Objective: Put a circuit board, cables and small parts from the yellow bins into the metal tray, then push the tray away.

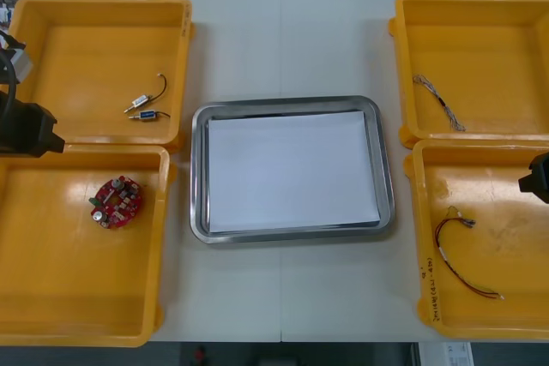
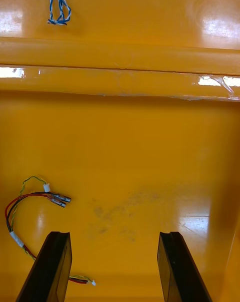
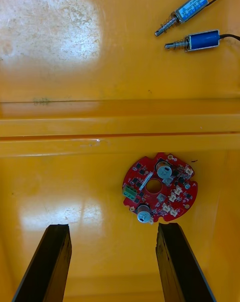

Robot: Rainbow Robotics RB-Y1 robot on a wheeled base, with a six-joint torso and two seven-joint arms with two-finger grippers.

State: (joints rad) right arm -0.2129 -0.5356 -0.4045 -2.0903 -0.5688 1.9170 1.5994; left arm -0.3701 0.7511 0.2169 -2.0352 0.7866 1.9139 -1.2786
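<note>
Glossy yellow bins [image 1: 69,289] lie beneath left gripper [image 3: 112,227] and right gripper [image 2: 114,234], each with 2 fingers spread wide.

My left arm [image 1: 26,126] reads as a blocky matt-black housing with a pale grey part next to it. My right arm [image 1: 539,177] shows a black, angular casing. On the left end effector [image 3: 112,227] the fingers [image 3: 50,262] are flat black slabs with squared tips. The right end effector [image 2: 114,234] carries the same plain black fingers [image 2: 175,267], faintly glossy along their edges.
</note>
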